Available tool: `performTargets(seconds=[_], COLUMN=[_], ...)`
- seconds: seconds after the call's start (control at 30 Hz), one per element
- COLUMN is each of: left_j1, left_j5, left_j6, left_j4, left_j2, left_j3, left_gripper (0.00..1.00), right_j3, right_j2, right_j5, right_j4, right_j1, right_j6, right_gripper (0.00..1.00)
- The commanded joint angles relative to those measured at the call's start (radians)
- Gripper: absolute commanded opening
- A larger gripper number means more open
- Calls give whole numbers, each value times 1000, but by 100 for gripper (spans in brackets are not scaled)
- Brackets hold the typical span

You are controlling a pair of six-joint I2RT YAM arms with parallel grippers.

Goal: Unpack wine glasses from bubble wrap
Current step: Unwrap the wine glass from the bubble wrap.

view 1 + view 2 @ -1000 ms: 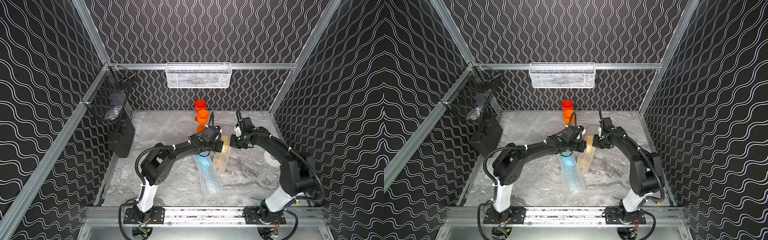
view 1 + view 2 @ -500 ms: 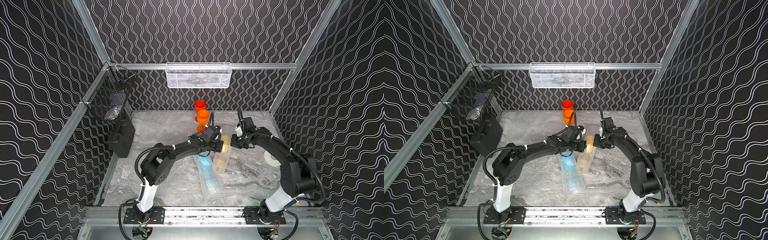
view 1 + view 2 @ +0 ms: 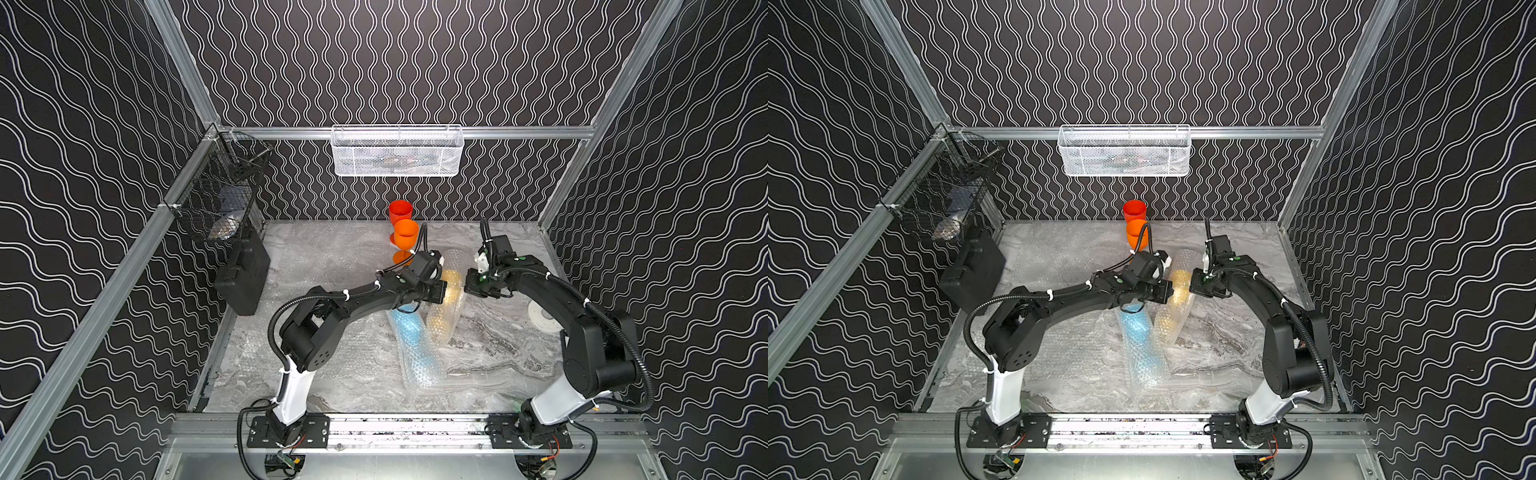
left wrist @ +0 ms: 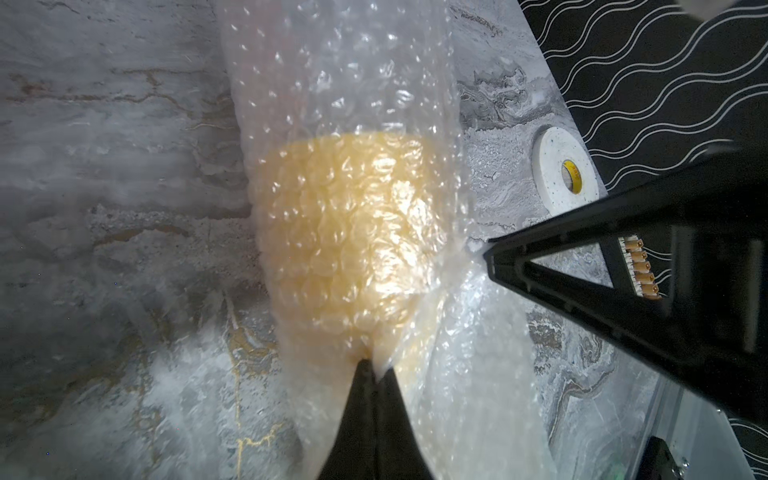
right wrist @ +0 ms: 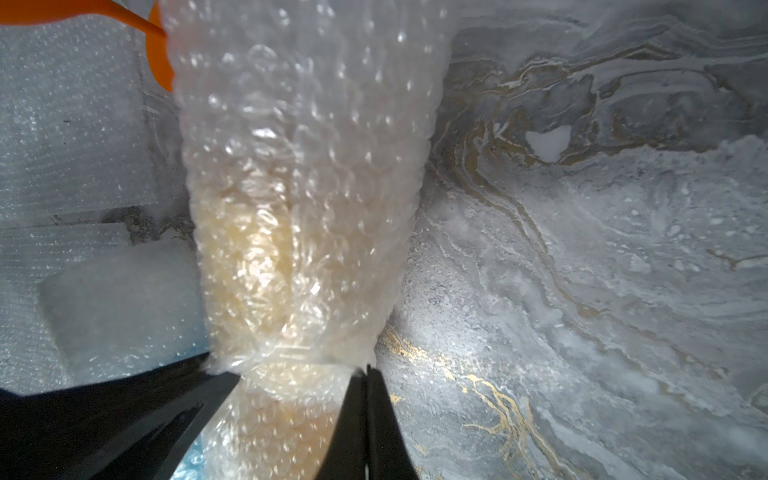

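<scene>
A bubble wrap roll (image 3: 446, 307) showing a blurred yellow wine glass (image 4: 349, 232) lies mid-table, its far end raised between my grippers. My left gripper (image 4: 372, 366) is shut on a pinch of this wrap at the roll's left side (image 3: 445, 289). My right gripper (image 5: 367, 368) is shut on the wrap's edge at the right side (image 3: 466, 286). A second roll (image 3: 413, 345) with a light blue glass inside lies beside it, nearer the front. The red glass (image 3: 400, 212) and the orange glass (image 3: 406, 239) stand unwrapped at the back.
A white tape roll (image 3: 542, 320) lies by the right wall. Flat bubble wrap sheets (image 3: 332, 253) cover the table at the back left. A black case (image 3: 243, 278) leans on the left wall under a black wire basket (image 3: 220, 199). A white wire basket (image 3: 397, 151) hangs on the back wall.
Both grippers keep their hold on the yellow roll's wrap. The right gripper has shifted only slightly; nothing else has moved.
</scene>
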Motion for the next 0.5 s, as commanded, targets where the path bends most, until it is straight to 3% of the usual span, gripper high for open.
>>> performTargets(seconds=[0.0, 0.47], left_j1=[5, 5], left_j5=[-49, -53], left_j6=[-11, -11], left_j4=[-29, -33], left_j2=[-10, -10], left_j3=[2, 5], left_gripper=[3, 3], right_j3=[0, -12], right_j2=[-7, -15], right_j5=[68, 68], right_j4=[-8, -1], right_j1=[-7, -28], right_j6=[12, 21], right_gripper=[4, 4])
